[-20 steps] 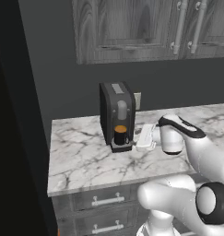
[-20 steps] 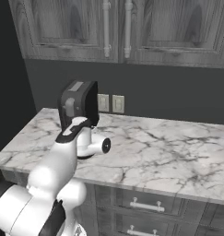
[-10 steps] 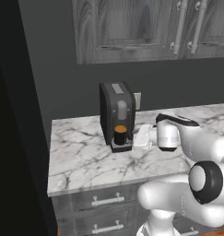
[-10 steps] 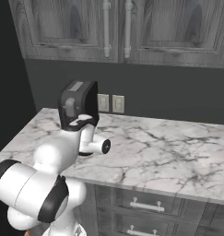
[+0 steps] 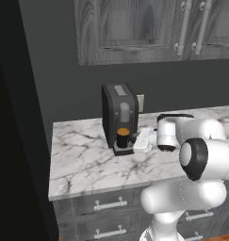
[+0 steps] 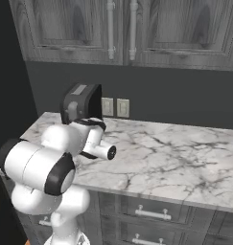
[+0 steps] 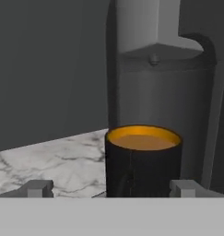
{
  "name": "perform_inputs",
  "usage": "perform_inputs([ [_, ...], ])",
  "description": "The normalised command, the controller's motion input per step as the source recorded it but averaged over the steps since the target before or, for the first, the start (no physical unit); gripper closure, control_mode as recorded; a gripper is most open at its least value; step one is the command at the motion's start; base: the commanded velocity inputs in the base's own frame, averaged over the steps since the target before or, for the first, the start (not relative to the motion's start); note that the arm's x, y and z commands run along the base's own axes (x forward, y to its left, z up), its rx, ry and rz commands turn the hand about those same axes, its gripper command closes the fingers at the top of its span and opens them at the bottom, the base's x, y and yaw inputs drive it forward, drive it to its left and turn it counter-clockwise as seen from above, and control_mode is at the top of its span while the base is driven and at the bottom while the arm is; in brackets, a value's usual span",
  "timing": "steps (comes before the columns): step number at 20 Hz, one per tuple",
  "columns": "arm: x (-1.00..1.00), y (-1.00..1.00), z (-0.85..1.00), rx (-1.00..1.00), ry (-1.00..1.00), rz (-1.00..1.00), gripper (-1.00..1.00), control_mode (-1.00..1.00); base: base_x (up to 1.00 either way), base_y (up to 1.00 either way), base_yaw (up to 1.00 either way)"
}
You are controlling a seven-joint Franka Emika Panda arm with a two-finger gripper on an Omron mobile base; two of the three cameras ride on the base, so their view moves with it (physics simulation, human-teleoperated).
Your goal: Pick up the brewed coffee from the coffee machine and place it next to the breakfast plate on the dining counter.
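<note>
The brewed coffee [image 7: 143, 159] is seen at the lower centre of the hand view, standing under the spout of the coffee machine [image 7: 164, 83]; in the left base view the mug [image 5: 122, 138] sits on the machine's drip tray at mid-frame on the marble surface [image 5: 87, 162]. The gripper [image 7: 112, 186] is spread wide, one fingertip [image 7: 37, 188] at each side of the mug, nothing pinched.

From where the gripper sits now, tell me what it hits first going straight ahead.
Probably the brewed coffee, standing under the coffee machine spout; the open gripper has one fingertip either side of it.
</note>
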Motion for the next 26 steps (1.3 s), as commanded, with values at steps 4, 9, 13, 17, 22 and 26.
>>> perform_inputs([
  [4, 0.29, -0.02, -0.24, 0.01, 0.0, 0.0, -1.0, -1.0, 0.0, 0.0, 0.0],
  [9, 0.23, 0.0, -0.14, 0.0, 0.0, 0.0, -1.0, -1.0, 0.0, 0.0, 0.0],
  [13, 0.14, 0.01, -0.07, 0.0, 0.0, 0.0, -1.0, -1.0, 0.0, 0.0, 0.0],
  [17, 0.09, 0.16, -0.06, 0.0, 0.0, 0.0, -1.0, -1.0, 0.0, 0.0, 0.0],
  [22, 0.0, 0.35, -0.07, 0.0, 0.0, 0.0, -1.0, -1.0, 0.0, 0.0, 0.0],
  [26, 0.0, 0.44, -0.06, 0.0, 0.0, 0.0, -1.0, -1.0, 0.0, 0.0, 0.0],
])
